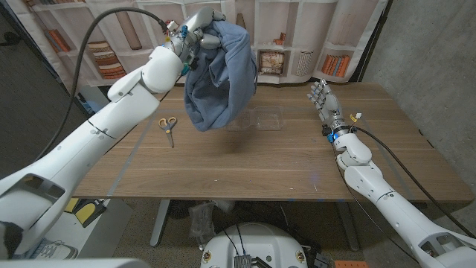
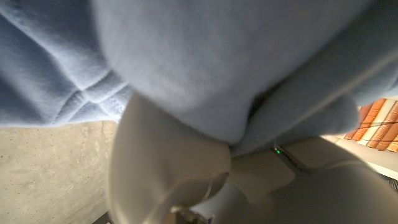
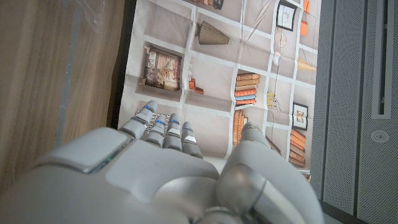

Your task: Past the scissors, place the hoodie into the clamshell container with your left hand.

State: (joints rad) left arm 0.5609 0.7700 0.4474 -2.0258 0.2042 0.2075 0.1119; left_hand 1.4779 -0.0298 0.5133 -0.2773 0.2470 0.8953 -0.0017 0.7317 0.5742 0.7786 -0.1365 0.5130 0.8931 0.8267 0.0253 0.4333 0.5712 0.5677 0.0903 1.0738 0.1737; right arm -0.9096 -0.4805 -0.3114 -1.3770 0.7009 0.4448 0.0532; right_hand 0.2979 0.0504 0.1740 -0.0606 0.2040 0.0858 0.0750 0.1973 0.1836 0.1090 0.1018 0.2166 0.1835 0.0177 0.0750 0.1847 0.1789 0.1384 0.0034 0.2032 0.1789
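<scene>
While left hand (image 1: 195,33) grips soft blue hoodie (image 1: 219,74), clear clamshell container (image 1: 266,118) beyond, right hand (image 1: 321,95) spread.

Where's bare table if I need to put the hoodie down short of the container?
Bare wood spans the near half of the table, from the scissors across to the right hand. It is tighter at the far middle, where the hoodie hangs from the left hand beside the clamshell container.
</scene>
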